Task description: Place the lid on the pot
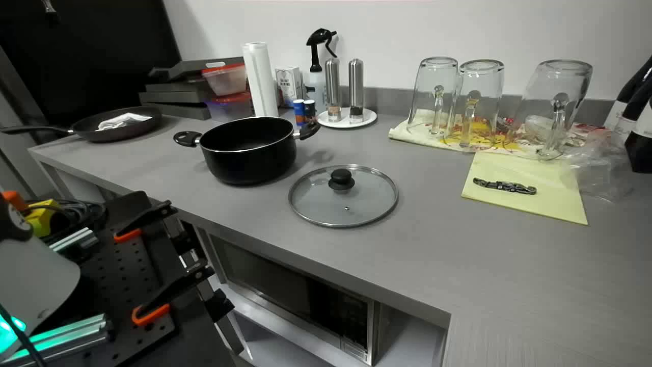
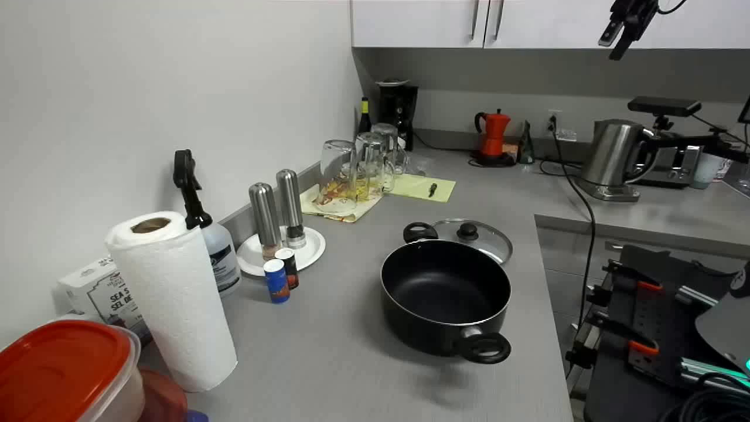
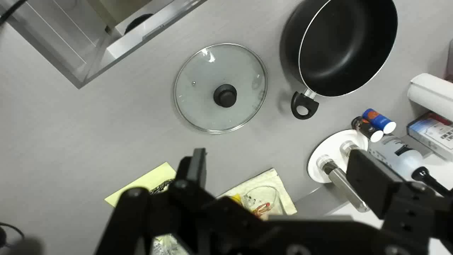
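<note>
Pincer (image 3: 277,166) spread, lid (image 3: 221,88) whole in wrist view, partly behind pot (image 2: 446,296) in an exterior view

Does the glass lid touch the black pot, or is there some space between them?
Apart. The wrist view shows this plainly: a strip of grey counter runs between the glass lid and the black pot.

Exterior views tilted down toward wall (image 1: 387,30) and cabinets (image 2: 545,23), wrist view overhead, all sharing pot (image 3: 339,46) and lid (image 3: 221,88)
</note>
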Controlling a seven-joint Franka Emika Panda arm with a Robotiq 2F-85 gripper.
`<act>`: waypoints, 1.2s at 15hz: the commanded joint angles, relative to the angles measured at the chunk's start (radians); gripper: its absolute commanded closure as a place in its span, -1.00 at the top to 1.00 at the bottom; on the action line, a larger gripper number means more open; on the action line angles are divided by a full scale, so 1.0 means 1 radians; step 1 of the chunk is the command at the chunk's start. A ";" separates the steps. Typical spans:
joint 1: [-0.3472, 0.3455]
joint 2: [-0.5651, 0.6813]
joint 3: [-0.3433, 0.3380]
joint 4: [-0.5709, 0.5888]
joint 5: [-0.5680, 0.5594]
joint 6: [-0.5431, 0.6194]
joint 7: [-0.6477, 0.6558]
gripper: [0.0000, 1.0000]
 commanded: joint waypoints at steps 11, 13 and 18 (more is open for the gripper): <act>-0.019 0.051 0.035 -0.002 0.002 0.024 0.005 1.00; -0.015 0.099 0.056 -0.006 -0.008 0.042 0.014 1.00; -0.007 0.249 0.129 -0.007 -0.029 0.128 0.045 1.00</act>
